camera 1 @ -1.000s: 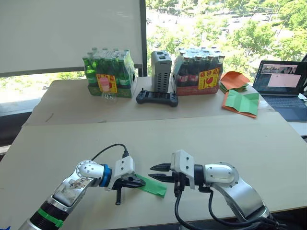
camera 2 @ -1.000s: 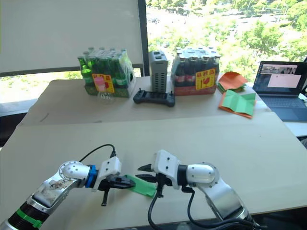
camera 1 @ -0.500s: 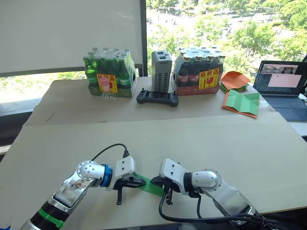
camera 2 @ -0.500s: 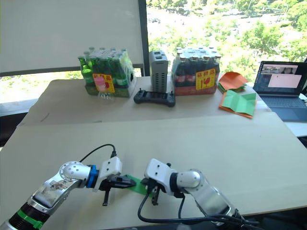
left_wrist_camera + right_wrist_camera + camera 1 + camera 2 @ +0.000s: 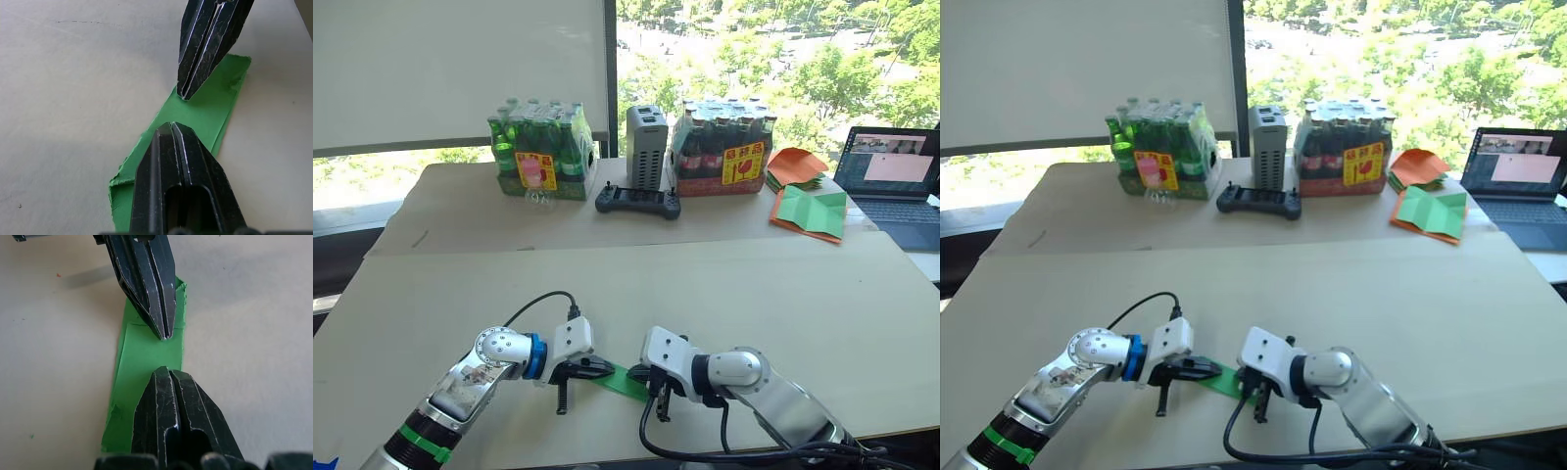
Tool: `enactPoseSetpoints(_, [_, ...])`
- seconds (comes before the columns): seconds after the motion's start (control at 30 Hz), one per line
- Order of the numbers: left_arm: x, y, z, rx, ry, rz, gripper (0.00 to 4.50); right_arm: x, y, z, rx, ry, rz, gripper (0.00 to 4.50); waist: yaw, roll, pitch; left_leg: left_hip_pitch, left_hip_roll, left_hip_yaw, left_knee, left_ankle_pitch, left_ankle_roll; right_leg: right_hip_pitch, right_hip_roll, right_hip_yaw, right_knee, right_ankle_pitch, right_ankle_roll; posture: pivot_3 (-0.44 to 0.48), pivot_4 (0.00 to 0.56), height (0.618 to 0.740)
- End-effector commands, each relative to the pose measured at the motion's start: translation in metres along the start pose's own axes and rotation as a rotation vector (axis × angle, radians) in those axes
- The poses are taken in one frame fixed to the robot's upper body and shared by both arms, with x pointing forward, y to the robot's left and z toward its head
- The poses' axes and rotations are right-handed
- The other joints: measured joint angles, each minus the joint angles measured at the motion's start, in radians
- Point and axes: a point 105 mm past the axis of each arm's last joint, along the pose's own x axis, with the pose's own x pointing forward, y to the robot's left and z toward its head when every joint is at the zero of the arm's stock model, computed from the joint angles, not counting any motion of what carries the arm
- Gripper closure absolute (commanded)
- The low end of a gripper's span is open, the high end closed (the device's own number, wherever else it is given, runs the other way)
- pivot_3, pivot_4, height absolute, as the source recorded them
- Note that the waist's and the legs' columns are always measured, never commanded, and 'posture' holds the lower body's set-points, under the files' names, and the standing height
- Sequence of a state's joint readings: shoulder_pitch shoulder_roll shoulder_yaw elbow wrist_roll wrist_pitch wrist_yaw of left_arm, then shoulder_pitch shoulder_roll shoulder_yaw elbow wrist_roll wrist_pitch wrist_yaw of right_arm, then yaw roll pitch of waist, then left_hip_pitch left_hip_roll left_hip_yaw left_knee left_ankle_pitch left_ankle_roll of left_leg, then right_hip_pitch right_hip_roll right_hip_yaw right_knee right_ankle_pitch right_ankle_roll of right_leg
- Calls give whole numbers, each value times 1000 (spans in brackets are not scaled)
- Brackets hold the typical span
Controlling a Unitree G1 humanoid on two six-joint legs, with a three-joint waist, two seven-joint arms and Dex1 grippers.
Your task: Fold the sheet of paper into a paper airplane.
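The sheet of paper (image 5: 625,381) lies flat on the table (image 5: 783,294) as a narrow green strip, directly under both claws. The left gripper (image 5: 183,161) and the right gripper (image 5: 168,401) have their fingers pinched together, gripping nothing, tips pressing down on the strip from opposite ends and nearly meeting. To set the crease well, both should probably press flat and slide along the fold without dragging the paper. The paper looks thin and matte, with slightly ragged edges; the table is smooth and pale.
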State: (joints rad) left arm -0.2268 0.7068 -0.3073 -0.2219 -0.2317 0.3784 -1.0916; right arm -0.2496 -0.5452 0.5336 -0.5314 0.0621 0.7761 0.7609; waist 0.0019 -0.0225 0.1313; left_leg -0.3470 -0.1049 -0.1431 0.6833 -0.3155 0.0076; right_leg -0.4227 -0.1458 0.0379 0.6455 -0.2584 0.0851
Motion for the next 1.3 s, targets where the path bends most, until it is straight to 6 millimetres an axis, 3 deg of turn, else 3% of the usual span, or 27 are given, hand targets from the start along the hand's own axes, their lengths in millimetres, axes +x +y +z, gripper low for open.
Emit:
enactPoseSetpoints(0.03, [-2, -1, -12, -12, 50, 3, 4500, -1, 8, -45, 139, 175, 24, 4486, 2, 0, -1, 0, 0, 0, 0, 0, 0, 0, 0, 0, 0, 0, 0, 0, 150, 735])
enactPoseSetpoints(0.7, [0, -6, -24, 2, 71, -2, 4500, -36, 17, -72, 201, 274, 8, 4486, 13, -1, -13, 6, 0, 0, -3, -1, 2, 6, 0, 0, -4, 0, 0, 0, 150, 735])
enactPoseSetpoints(0.87, [2, -5, -26, 6, 69, -5, 4500, -43, 17, -69, 202, 272, -1, 4486, 14, 0, -14, 13, 1, -1, -5, -5, 9, 17, 0, -2, -11, -1, 1, 0, 150, 735])
enactPoseSetpoints(0.97, [3, -6, -24, 11, 66, -5, 4500, -45, 10, -54, 186, 211, -22, 4486, 13, 0, -14, 13, 1, -2, -4, -5, 8, 19, 0, -4, -15, 0, 1, 0, 150, 735])
enactPoseSetpoints(1.13, [2, -5, -20, 16, 65, -6, 4500, -55, -10, 15, 66, -111, -38, 4486, 11, 2, -13, 10, 0, -2, -4, -4, 7, 17, 0, -4, -16, 0, 2, 0, 150, 735])
enactPoseSetpoints(1.3, [0, -3, -16, 15, 63, -6, 4500, -50, -6, 39, 63, -251, -22, 4486, 10, 4, -12, 11, 1, -3, -5, -4, 6, 17, 0, -4, -15, 0, 2, 0, 150, 735])
